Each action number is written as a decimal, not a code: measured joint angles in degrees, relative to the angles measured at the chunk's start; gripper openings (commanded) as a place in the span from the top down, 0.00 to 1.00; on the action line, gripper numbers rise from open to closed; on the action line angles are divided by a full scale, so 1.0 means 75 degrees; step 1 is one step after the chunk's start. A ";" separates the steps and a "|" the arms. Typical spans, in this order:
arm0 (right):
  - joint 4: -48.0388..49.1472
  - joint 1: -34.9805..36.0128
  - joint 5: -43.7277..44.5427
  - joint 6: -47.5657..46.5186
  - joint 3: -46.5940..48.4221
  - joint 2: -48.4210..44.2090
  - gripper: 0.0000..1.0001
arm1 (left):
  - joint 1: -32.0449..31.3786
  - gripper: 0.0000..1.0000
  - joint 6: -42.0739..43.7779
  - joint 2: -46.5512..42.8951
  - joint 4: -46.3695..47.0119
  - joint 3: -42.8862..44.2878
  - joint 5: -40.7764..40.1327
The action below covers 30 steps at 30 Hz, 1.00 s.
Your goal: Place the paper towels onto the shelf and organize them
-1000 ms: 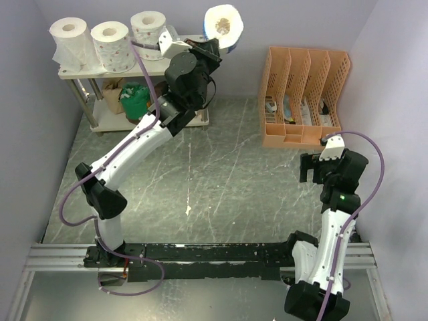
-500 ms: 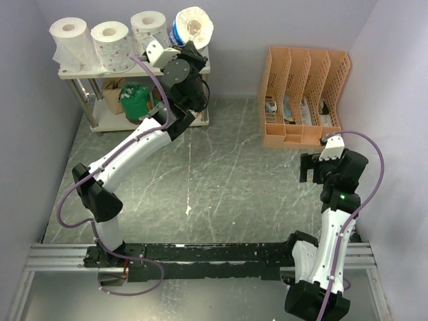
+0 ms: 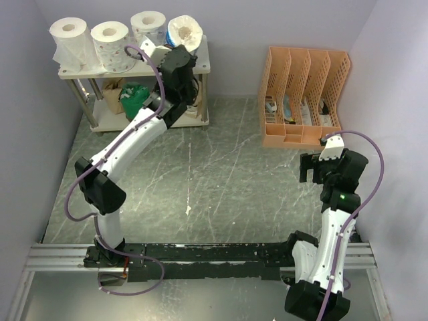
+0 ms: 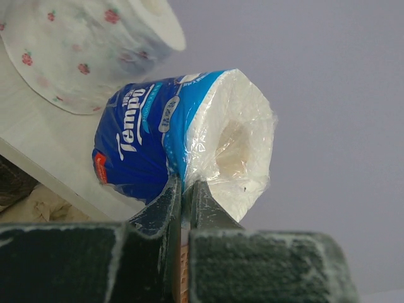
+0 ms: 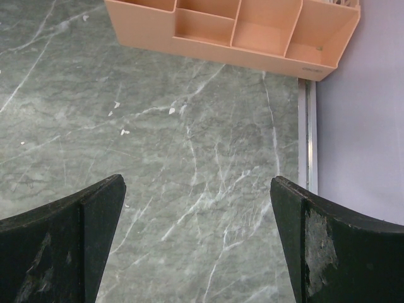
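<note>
The shelf (image 3: 199, 65) stands at the back left, with three white paper towels (image 3: 110, 40) upright in a row on its top board. A blue-wrapped roll (image 3: 184, 32) sits tilted at that board's right end, beside the third white roll (image 3: 148, 25). My left gripper (image 3: 178, 47) is shut on this roll's plastic wrap. In the left wrist view the fingers pinch the wrap of the blue roll (image 4: 183, 145) at its lower edge, just over the pale board (image 4: 57, 164). A green bag (image 3: 137, 99) and a tan one (image 3: 114, 89) lie on the lower tier. My right gripper (image 3: 309, 167) hangs open and holds nothing.
An orange slotted file organizer (image 3: 304, 93) stands at the back right, and its front trays (image 5: 252, 31) show in the right wrist view above the marble floor (image 5: 189, 145). A flower-printed roll (image 4: 82, 50) sits close to the left of the blue one. Walls close in the left, back and right sides.
My left arm has swung the blue-wrapped roll leftward and down, from beyond the shelf's right end to the top board beside the third white roll. The right arm has not moved.
</note>
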 measured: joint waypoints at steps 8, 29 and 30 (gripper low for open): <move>0.0003 0.0000 0.0082 0.0076 0.0000 0.0277 0.00 | 0.0903 0.93 -0.1810 0.0399 -0.1093 0.0318 0.1174; 0.0009 0.0000 0.0291 0.0498 -0.0003 0.0536 0.00 | 0.1209 0.00 -0.3022 0.0600 -0.1303 0.0367 0.2725; 0.0009 0.0000 0.0291 0.0501 -0.0003 0.0536 0.00 | 0.1207 0.00 -0.3028 0.0498 -0.1285 0.0201 0.2783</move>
